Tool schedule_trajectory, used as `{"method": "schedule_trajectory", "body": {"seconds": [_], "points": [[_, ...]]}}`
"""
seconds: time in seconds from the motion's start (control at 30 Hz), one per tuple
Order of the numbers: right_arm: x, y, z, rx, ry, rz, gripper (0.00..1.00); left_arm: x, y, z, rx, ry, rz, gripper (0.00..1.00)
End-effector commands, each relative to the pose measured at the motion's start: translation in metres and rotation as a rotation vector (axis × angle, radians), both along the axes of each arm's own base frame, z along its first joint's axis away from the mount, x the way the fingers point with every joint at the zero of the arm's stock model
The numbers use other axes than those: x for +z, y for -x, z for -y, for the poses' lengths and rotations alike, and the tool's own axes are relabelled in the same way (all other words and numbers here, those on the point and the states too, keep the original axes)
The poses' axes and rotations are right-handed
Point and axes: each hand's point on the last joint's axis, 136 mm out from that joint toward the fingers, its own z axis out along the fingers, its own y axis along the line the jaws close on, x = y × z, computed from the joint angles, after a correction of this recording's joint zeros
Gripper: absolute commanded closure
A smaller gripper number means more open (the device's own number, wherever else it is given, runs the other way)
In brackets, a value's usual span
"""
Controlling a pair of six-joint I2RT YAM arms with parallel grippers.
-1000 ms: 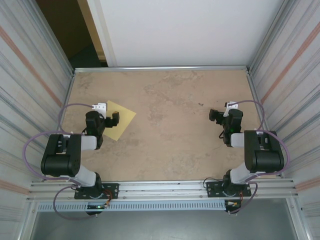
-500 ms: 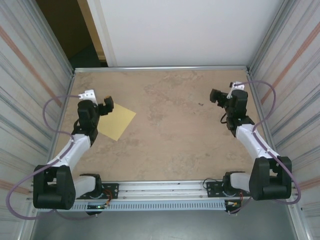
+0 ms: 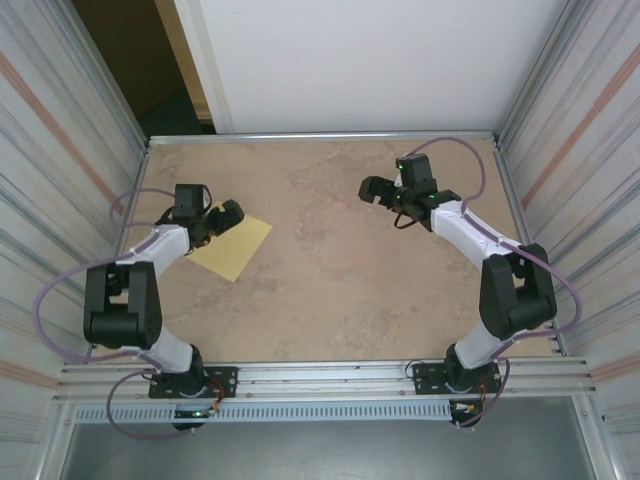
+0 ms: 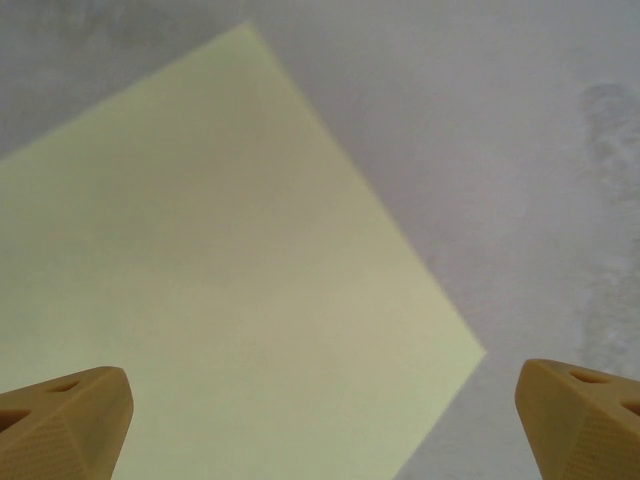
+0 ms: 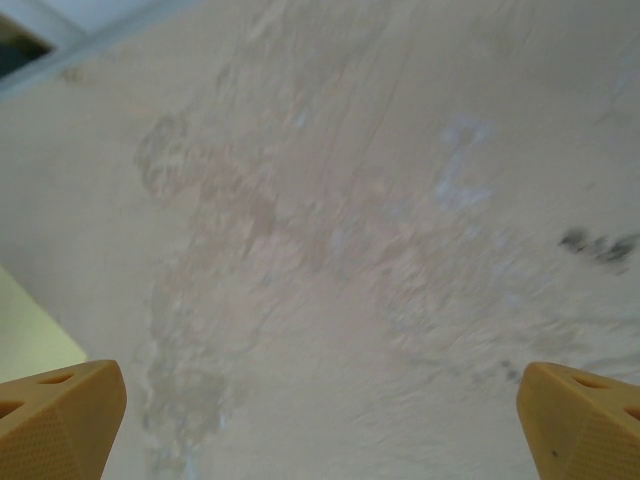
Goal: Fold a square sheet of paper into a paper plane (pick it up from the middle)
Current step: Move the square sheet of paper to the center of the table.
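The square sheet of paper (image 3: 240,248), pale yellow, lies flat and unfolded on the table's left side, turned like a diamond. My left gripper (image 3: 226,218) hovers open over the sheet's far left part. In the left wrist view the sheet (image 4: 220,290) spreads below the left gripper (image 4: 325,428), with nothing between the yellow fingertips (image 4: 70,420). My right gripper (image 3: 369,191) is open above bare table right of centre, pointing left towards the sheet. A corner of the sheet (image 5: 25,335) shows at the left edge below the right gripper (image 5: 320,420). The paper plane is out of view.
The brown mottled table (image 3: 340,280) is boxed in by metal side walls (image 3: 90,180) and a rail along the back edge (image 3: 320,135). A small dark stain (image 5: 598,245) marks the surface near the right gripper.
Both arms have stretched out from their folded pose. The left gripper swung over the sheet, and the right gripper moved left and back towards the table's middle. The sheet has not moved.
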Motion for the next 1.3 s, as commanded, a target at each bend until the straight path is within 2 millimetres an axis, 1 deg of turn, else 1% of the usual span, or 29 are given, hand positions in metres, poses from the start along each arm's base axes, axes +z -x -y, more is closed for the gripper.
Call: {"method": "schedule_trajectory", "body": {"seconds": [0.0,0.1,0.23,0.43,0.5,0.6,0.73,0.83,0.9,1.0,1.07,1.17,1.2,1.27], "points": [[-0.012,0.003,-0.013,0.0,-0.07,-0.088,0.01,-0.003,-0.004,-0.001,0.026,0.06,-0.042,0.01],[-0.02,0.003,-0.022,0.016,-0.078,-0.112,0.01,-0.015,-0.01,-0.004,0.025,0.066,-0.086,0.02],[-0.025,0.002,-0.025,0.021,-0.072,-0.126,0.01,-0.028,-0.016,0.001,0.006,0.081,-0.121,0.02],[-0.029,0.003,-0.022,0.005,-0.06,-0.136,0.01,-0.038,-0.019,0.015,-0.044,0.128,-0.148,0.03],[-0.03,0.002,-0.02,-0.004,-0.055,-0.14,0.01,-0.041,-0.019,0.027,-0.089,0.147,-0.153,0.03],[-0.032,0.003,-0.02,-0.005,-0.058,-0.148,0.01,-0.045,-0.021,0.054,-0.192,0.219,-0.164,0.03],[-0.033,0.003,-0.018,-0.016,-0.058,-0.151,0.01,-0.053,-0.022,0.079,-0.283,0.231,-0.206,0.03],[-0.033,0.004,-0.013,-0.035,-0.059,-0.157,0.01,-0.053,-0.02,0.108,-0.369,0.245,-0.219,0.04],[-0.034,0.005,-0.01,-0.047,-0.066,-0.165,0.01,-0.052,-0.015,0.134,-0.444,0.241,-0.221,0.04],[-0.037,0.009,-0.007,-0.061,-0.066,-0.18,0.01,-0.05,0.0,0.175,-0.582,0.222,-0.231,0.07],[-0.039,0.012,-0.004,-0.072,-0.058,-0.197,0.0,-0.049,0.014,0.202,-0.673,0.21,-0.238,0.11],[-0.045,0.017,-0.001,-0.078,-0.044,-0.222,0.01,-0.047,0.036,0.237,-0.784,0.199,-0.247,0.17],[-0.046,0.018,-0.001,-0.071,-0.044,-0.226,0.01,-0.047,0.043,0.244,-0.807,0.195,-0.255,0.18],[-0.046,0.023,-0.007,-0.035,-0.038,-0.232,0.03,-0.046,0.055,0.259,-0.854,0.198,-0.266,0.24]]}}
